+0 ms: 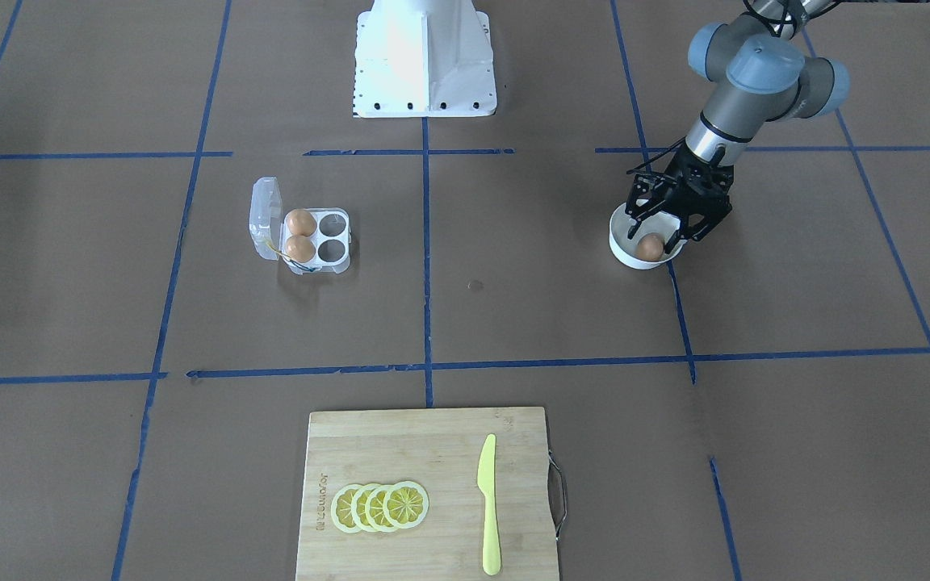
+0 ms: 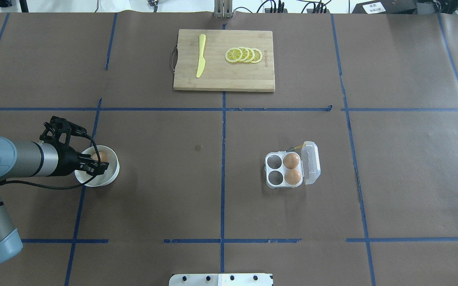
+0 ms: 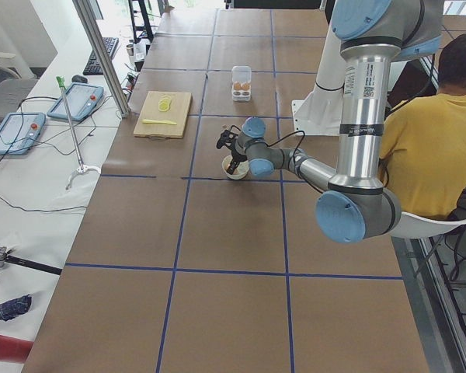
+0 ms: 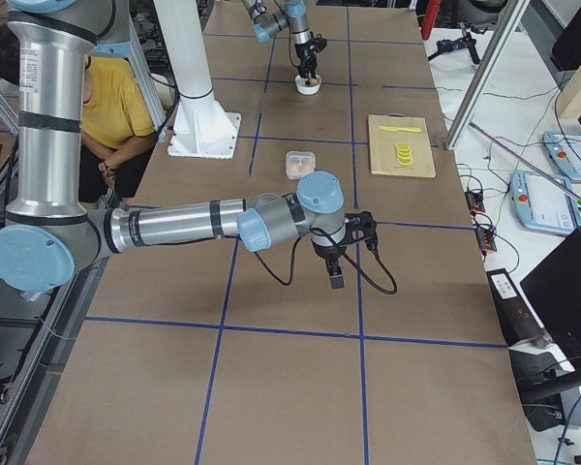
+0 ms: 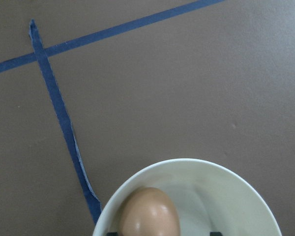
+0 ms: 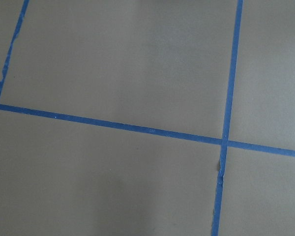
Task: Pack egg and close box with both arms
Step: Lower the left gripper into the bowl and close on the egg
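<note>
Left end effector (image 1: pixel 663 237) in the white bowl (image 1: pixel 626 257), over the egg (image 1: pixel 650 246).
Jaws spread, straddling the egg just below; the right end effector is open and empty.

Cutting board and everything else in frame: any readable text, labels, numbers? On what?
Cutting board, stamp along one edge: lettering is there, too blurred to quote.
Left arm, white sticker on its upright tube: too small to read.
White label at the top of the overhead view: too small to read.
Box, bowl: no print visible.
</note>
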Available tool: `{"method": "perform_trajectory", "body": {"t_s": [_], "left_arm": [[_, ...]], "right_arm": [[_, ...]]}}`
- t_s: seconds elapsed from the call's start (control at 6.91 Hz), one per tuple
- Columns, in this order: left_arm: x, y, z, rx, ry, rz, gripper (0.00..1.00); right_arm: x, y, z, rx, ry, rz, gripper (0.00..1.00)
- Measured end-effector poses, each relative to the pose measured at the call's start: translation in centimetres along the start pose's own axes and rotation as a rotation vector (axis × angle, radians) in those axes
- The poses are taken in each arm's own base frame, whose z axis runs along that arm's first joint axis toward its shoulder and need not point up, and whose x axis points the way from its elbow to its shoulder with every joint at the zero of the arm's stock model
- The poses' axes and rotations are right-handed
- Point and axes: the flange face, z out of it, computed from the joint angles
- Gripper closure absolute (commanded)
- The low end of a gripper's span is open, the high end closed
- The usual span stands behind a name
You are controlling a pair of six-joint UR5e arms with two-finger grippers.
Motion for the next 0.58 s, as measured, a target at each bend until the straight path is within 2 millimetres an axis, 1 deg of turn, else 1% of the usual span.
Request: {"method": "perform_trajectory", "body": {"t_s": [0.14, 0.29, 0.58], "left_arm": [[0.27, -0.44, 0.61, 0.001, 0.000, -0.002, 0.36], [0.38, -0.62, 0.88, 0.001, 0.000, -0.002, 0.37], [0.38, -0.65, 0.94, 0.001, 0.000, -0.002, 0.28]], "right_arm": [[0.01, 0.02, 0.01, 0.000, 0.000, -0.001, 0.00], [0.03, 0.05, 0.02, -0.001, 0.000, -0.001, 0.00], [0.07, 0.11, 0.04, -0.002, 0.000, -0.001, 0.00]]}}
